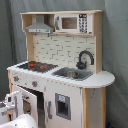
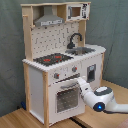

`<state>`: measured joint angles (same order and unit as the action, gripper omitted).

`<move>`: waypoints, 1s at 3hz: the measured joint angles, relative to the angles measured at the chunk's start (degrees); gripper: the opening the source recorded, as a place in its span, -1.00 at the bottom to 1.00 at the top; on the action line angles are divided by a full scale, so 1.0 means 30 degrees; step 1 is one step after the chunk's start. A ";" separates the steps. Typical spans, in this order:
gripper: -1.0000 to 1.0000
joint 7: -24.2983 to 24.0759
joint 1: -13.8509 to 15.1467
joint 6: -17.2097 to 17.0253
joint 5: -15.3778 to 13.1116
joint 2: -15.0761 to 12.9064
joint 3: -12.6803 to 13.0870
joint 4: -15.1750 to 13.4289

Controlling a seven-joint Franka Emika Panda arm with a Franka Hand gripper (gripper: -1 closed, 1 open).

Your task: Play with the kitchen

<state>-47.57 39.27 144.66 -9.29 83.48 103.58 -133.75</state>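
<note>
1. one arm works here: it reaches in low from the second exterior view's right, and its tool (image 2: 79, 83) sits at the top right edge of the oven door (image 2: 64, 97), just under the knobs (image 2: 56, 76).
2. the kitchen (image 2: 60, 55) stands upright on a wooden floor (image 2: 15, 119) against a grey curtain (image 2: 10, 45); in the first exterior view the oven door (image 1: 24, 100) appears swung partly out from the cabinet.
3. i cannot tell whether the tool is clenched on the door's edge or handle, or only pressed against it; the contact spot is hidden by the wrist.
4. the step in hand looks like working the oven door. to do it well, i judge the tool should follow the door's own arc about its hinge and not pull straight out, or the light kitchen may slide or tip on the floor.
5. keep the wrist below the knobs so they are not knocked, and keep the arm's elbow clear of the counter (image 2: 92, 50) that juts toward the second exterior view's right.
6. move slowly; the door is thin and likely stiff only at its catch, so a small steady force should do.
7. the stovetop (image 1: 35, 65), faucet (image 1: 85, 59) and microwave (image 1: 75, 23) sit well above the tool and need no care now.
</note>
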 joint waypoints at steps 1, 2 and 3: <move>1.00 0.1907 0.0492 0.0501 -0.0015 0.0013 -0.0319 -0.0006; 1.00 0.3970 0.0721 0.0708 -0.0018 0.0013 -0.0927 -0.0012; 1.00 0.5875 0.1086 0.1326 -0.0020 0.0016 -0.1072 -0.0036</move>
<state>-29.95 42.53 148.64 -9.35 83.53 100.36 -133.86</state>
